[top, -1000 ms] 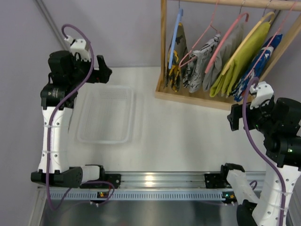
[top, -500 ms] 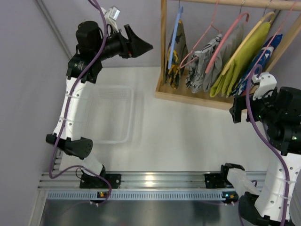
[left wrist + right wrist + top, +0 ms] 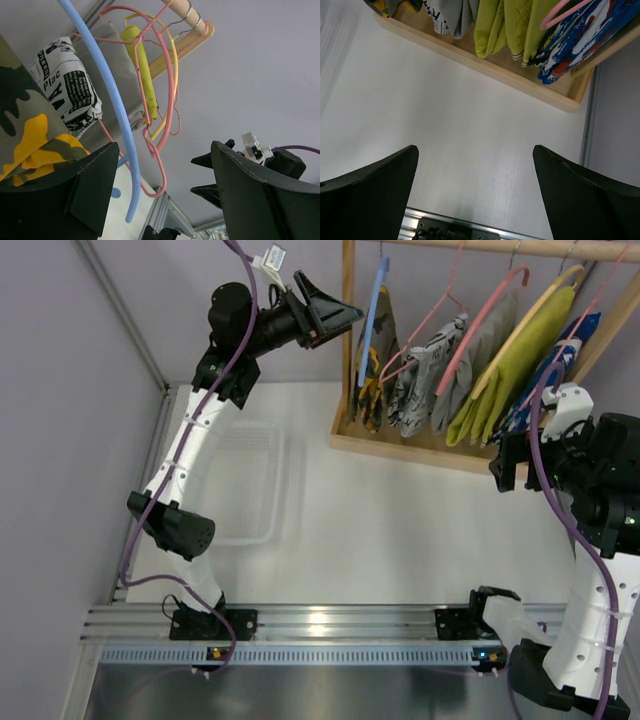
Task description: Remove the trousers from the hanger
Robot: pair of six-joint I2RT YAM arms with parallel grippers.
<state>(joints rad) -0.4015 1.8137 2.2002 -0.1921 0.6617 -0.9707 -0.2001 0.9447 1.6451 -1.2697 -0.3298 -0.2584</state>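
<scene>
Far right on the white tabletop (image 3: 400,530) stands a wooden garment rack (image 3: 347,340). At its left end, the olive-and-brown camouflage trousers with yellow patches (image 3: 30,135) hang on the thin light blue plastic hanger (image 3: 112,100). The left claw (image 3: 165,145), fingers spread apart, hovers high just beside that hanger, gripping nothing. The right claw (image 3: 475,147), likewise apart and empty, hangs over the tabletop near the rack's right end.

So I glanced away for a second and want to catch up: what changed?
The left gripper swung away from its base and rightward to the rack. Its open jaws are now close by the hanger, gripping nothing. The right gripper barely shifted and is also open. The trousers still hang on the hanger, and the other garments are unmoved.
</scene>
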